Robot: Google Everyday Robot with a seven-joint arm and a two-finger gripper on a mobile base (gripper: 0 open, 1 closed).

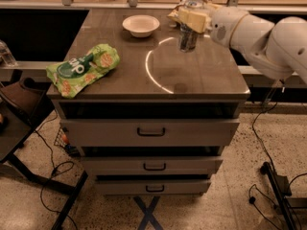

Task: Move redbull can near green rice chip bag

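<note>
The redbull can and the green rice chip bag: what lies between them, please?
Bare table only, in the camera view; the hand grips the redbull can at back right.

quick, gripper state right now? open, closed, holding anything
gripper: closed on the top of the redbull can, over the far right part of the tabletop.

The gripper (189, 27), cased in cream matt plastic, is clamped over the top of the redbull can (188, 42), whose thin metal wall is dull silver-grey with a faint sheen. Below the jaws, the cabinet top (206, 75) is smooth, dark brown and glossy enough to mirror a bright ring of light. Well apart from the jaws, the green rice chip bag (82, 69) is crinkled, shiny plastic film. Near the jaws, the white bowl (140, 25) looks smooth and matt. The drawer fronts (105, 131) are matt grey with dark handles.
</note>
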